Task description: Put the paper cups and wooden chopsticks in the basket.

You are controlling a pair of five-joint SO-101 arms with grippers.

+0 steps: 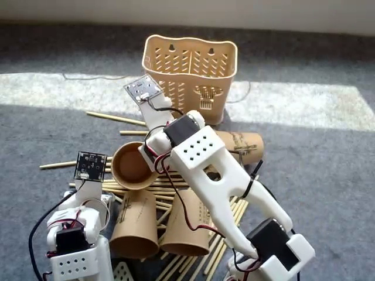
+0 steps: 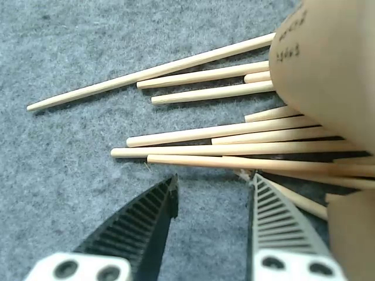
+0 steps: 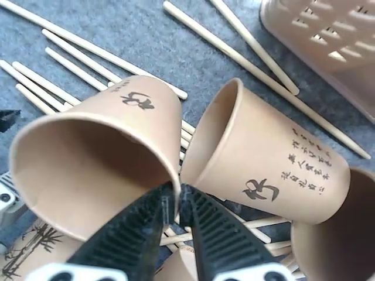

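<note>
The right gripper (image 3: 177, 194) has its two black fingers clamped on the rim of a brown paper cup (image 3: 94, 158), one finger inside the mouth and one outside. The cup is tilted, its open mouth turned towards the wrist camera. In the high view this held cup (image 1: 132, 167) sits in the middle of the pile, mouth upward; whether it is clear of the surface cannot be told.

Just beside it a second paper cup with dark lettering (image 3: 263, 158) lies on its side. From above, that cup (image 1: 240, 146) is near the foot of the beige plastic basket with slotted walls (image 1: 190, 76), which stands upright at the far side. A third paper cup (image 1: 136, 225) and a fourth paper cup (image 1: 187, 225) lie on their sides nearer the arm bases, over a spread of pale wooden chopsticks (image 1: 117, 119).

The left gripper (image 2: 214, 178) has its fingers apart, one black and one pale, with nothing between them. It hangs low over the grey carpet (image 2: 70, 175), and its tips are just short of a row of chopsticks lying across in front of it
</note>
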